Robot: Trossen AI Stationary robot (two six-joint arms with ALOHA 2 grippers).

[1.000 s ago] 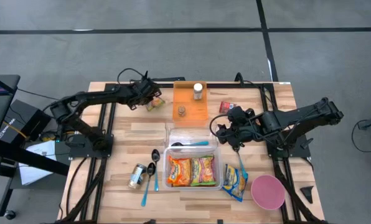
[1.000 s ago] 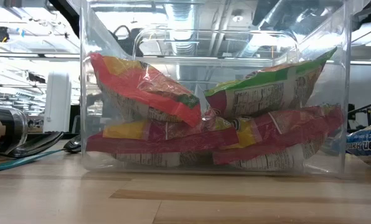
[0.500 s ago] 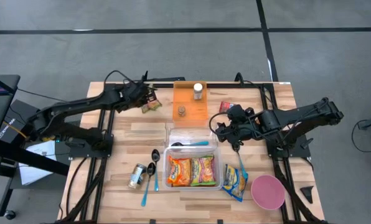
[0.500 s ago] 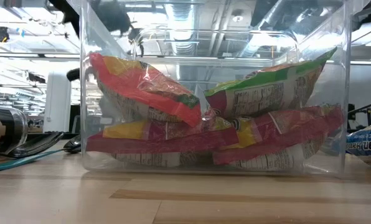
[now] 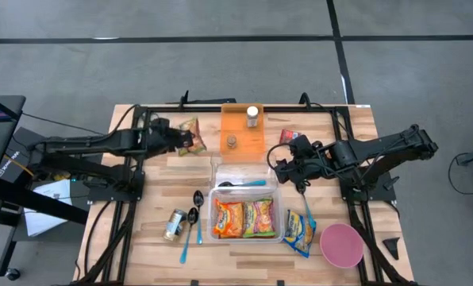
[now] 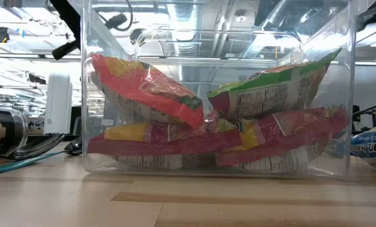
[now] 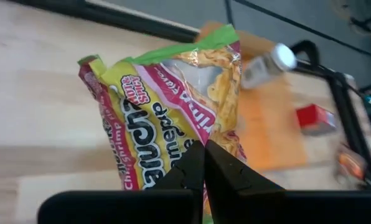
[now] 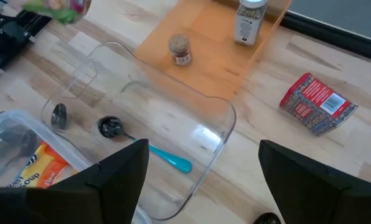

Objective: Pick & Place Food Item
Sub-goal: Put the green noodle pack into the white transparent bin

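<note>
Your left gripper is clenched on a noodle packet, its two dark fingers pinching the packet's lower edge and holding it above the wooden table, just left of the orange tray. In the left wrist view the packet fills the centre: pink and yellow, with a green top edge, a noodle picture, and upside-down lettering that appears to read "shrimp"; the brand name is only partly legible.

Your right gripper hangs spread wide and empty beside the right edge of the clear container, its fingers far apart in the right wrist view. That container holds only a teal-handled spoon.

The orange tray carries a white-capped bottle and a small jar. A red packet lies on the wood beside it; its print is too small to read.

The front clear bin already holds noodle packets, red and green ones pressed against its wall in the low view. Nearby sit a tin can, more spoons, a blue bag and a pink bowl.

Grey floor with dark lines surrounds the table; bright ceiling lights show beyond.
</note>
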